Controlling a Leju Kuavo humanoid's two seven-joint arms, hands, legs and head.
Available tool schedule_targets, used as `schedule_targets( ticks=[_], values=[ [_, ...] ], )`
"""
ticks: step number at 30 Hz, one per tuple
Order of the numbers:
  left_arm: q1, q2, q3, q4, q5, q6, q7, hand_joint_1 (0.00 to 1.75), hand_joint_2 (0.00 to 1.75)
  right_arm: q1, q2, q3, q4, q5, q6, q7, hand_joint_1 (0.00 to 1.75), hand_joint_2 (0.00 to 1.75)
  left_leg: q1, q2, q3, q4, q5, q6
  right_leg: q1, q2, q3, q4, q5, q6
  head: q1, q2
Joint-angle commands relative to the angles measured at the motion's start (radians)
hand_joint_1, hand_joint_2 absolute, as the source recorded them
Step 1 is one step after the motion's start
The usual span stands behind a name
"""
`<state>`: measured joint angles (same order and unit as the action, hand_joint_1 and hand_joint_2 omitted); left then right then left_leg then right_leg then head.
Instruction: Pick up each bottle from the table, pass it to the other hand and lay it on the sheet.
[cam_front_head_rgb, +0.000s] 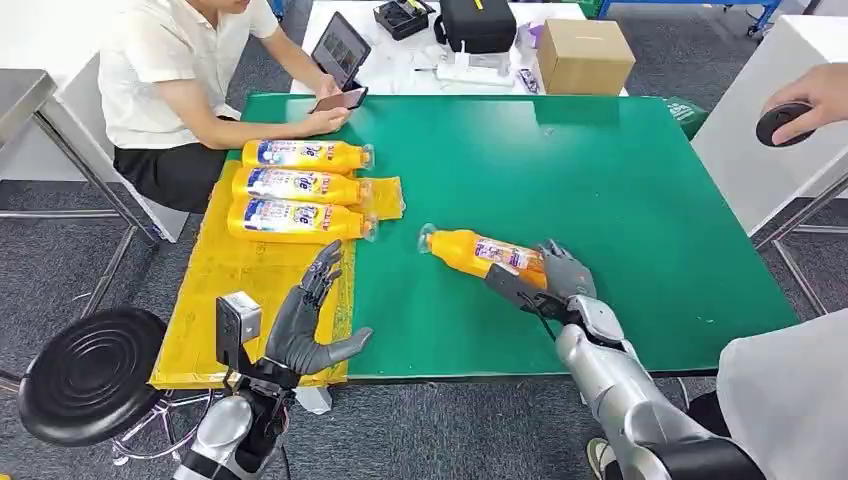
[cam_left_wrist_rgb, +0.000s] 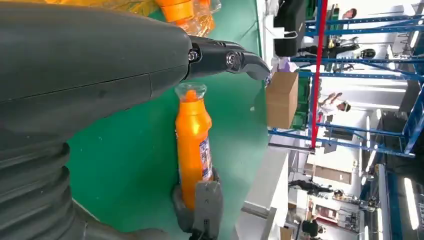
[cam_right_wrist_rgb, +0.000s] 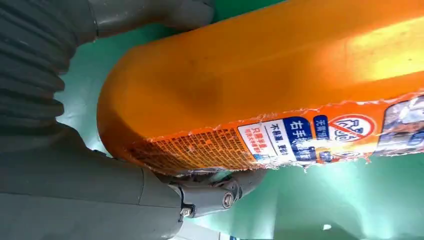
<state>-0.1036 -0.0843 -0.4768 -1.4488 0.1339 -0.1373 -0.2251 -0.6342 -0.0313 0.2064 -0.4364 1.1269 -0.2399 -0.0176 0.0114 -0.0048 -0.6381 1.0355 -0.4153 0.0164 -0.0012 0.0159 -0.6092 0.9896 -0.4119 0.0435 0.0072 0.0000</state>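
While right hand (cam_front_head_rgb: 545, 280) grips base end of orange bottle (cam_front_head_rgb: 480, 253), bottle lies on its side on green table (cam_front_head_rgb: 600, 200), cap pointing toward yellow sheet (cam_front_head_rgb: 230, 300). Left hand (cam_front_head_rgb: 310, 325) hangs over sheet edge, fingers spread, holding nothing. Three more bottles (cam_front_head_rgb: 300, 187) lie side by side on sheet. Seated person (cam_front_head_rgb: 180, 80) beside table, holding phone (cam_front_head_rgb: 340, 99).

bottle (cam_right_wrist_rgb: 260, 80) label, Chinese text "右手", prohibition sign

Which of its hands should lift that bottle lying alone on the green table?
The right hand: its fingers already wrap the lone bottle. The left hand hovers open over the yellow sheet, apart from it.
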Motion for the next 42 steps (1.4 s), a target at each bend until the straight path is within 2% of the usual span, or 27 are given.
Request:
schedule_targets(
  ticks=[1,2,4,12,17,19,22,25,30,31,33,34,38,42],
  values=[
    [-0.041,0.013,-0.031,0.066,0.007,-0.005,0.004,0.0,1.75,0.063,-0.013,0.013,0.122,-0.021,0.044,-0.008,1.64,1.75,0.0,-0.005,0.003,-0.004,0.002,0.0,0.0,-0.007,0.005,-0.004,0.0,-0.001,0.0,0.0],
    [-0.043,0.014,-0.03,0.066,0.008,-0.005,0.003,0.0,1.75,0.065,-0.013,0.013,0.121,-0.022,0.043,-0.01,1.64,1.75,0.001,-0.005,0.003,-0.003,0.001,0.0,0.001,-0.006,0.005,-0.003,0.0,-0.001,0.0,0.0],
    [-0.047,0.016,-0.031,0.072,0.009,-0.008,0.003,0.0,1.75,0.069,-0.011,0.007,0.128,-0.032,0.071,-0.02,1.75,1.75,0.0,-0.005,0.003,-0.003,0.001,0.0,0.001,-0.007,0.006,-0.003,0.001,0.001,0.0,0.0],
    [-0.047,0.019,-0.031,0.078,0.019,-0.01,0.0,0.0,1.75,0.087,0.004,-0.033,0.117,-0.091,0.11,-0.091,1.75,1.75,0.001,-0.003,0.006,-0.003,0.0,0.0,0.001,-0.004,0.012,-0.003,0.0,0.001,0.0,0.0],
    [-0.007,0.021,-0.005,0.083,0.064,-0.007,-0.001,0.0,1.75,0.128,0.079,-0.126,0.022,-0.303,0.178,-0.384,1.75,1.75,0.001,-0.003,0.01,-0.005,-0.001,-0.002,0.001,-0.003,0.011,-0.004,0.001,-0.001,0.0,0.0],
    [0.018,0.027,0.004,0.073,0.086,-0.016,0.003,0.0,1.75,0.165,0.117,-0.084,-0.085,-0.343,0.199,-0.451,1.75,1.75,0.002,0.004,0.011,-0.004,-0.003,-0.003,0.002,0.004,0.015,-0.004,0.0,-0.003,0.0,0.0],
    [0.046,0.03,0.009,0.054,0.09,-0.017,0.006,0.0,1.75,0.239,0.162,0.0,-0.282,-0.463,0.231,-0.492,1.75,1.75,0.001,0.005,0.011,-0.004,-0.003,-0.003,0.001,0.006,0.019,-0.003,0.001,-0.002,0.0,0.0],
    [0.055,0.029,0.009,0.049,0.092,-0.017,0.006,0.0,1.75,0.281,0.174,0.098,-0.391,-0.559,0.226,-0.455,1.75,1.75,0.002,0.005,0.01,-0.004,-0.003,-0.004,0.001,0.005,0.018,-0.001,0.0,-0.002,0.0,0.0],
    [0.051,0.027,0.009,0.051,0.094,-0.017,0.006,0.0,1.75,0.272,0.155,0.12,-0.374,-0.59,0.218,-0.46,1.75,1.75,0.002,0.002,0.001,-0.001,-0.003,-0.003,0.003,0.003,0.011,0.001,-0.001,-0.001,0.0,0.0],
    [0.053,0.026,0.01,0.05,0.1,-0.019,0.006,0.0,1.75,0.278,0.16,0.133,-0.384,-0.626,0.219,-0.494,1.75,1.75,0.002,0.001,-0.001,-0.001,-0.002,-0.002,0.003,0.003,0.01,0.001,-0.001,-0.001,0.0,0.0],
    [0.048,0.029,0.002,0.046,0.115,-0.039,-0.005,0.0,1.75,0.291,0.177,0.182,-0.412,-0.6,0.15,-0.516,1.66,1.75,0.002,0.0,-0.001,-0.001,-0.003,-0.002,0.002,0.002,0.01,0.001,-0.001,-0.001,0.0,0.0],
    [0.04,0.034,-0.006,0.045,0.116,-0.048,-0.009,0.0,1.75,0.288,0.194,0.202,-0.396,-0.593,0.132,-0.503,1.73,1.75,0.002,0.0,-0.001,-0.001,-0.003,-0.002,0.002,0.002,0.01,0.001,-0.002,-0.001,0.0,0.0],
    [-0.016,0.036,-0.03,0.067,0.13,-0.067,-0.008,0.0,1.75,0.249,0.251,0.268,-0.268,-0.643,0.134,-0.537,1.75,1.75,0.001,0.002,-0.003,-0.002,-0.003,-0.003,0.001,0.002,0.007,0.001,-0.002,-0.002,0.0,0.0],
    [-0.018,0.022,-0.041,0.036,0.152,-0.066,-0.033,0.0,1.75,0.231,0.281,0.318,-0.222,-0.652,0.121,-0.559,1.75,1.75,0.001,0.001,-0.006,-0.001,-0.002,-0.003,0.001,0.001,0.004,0.001,-0.001,-0.002,0.0,0.0]
  ],
)
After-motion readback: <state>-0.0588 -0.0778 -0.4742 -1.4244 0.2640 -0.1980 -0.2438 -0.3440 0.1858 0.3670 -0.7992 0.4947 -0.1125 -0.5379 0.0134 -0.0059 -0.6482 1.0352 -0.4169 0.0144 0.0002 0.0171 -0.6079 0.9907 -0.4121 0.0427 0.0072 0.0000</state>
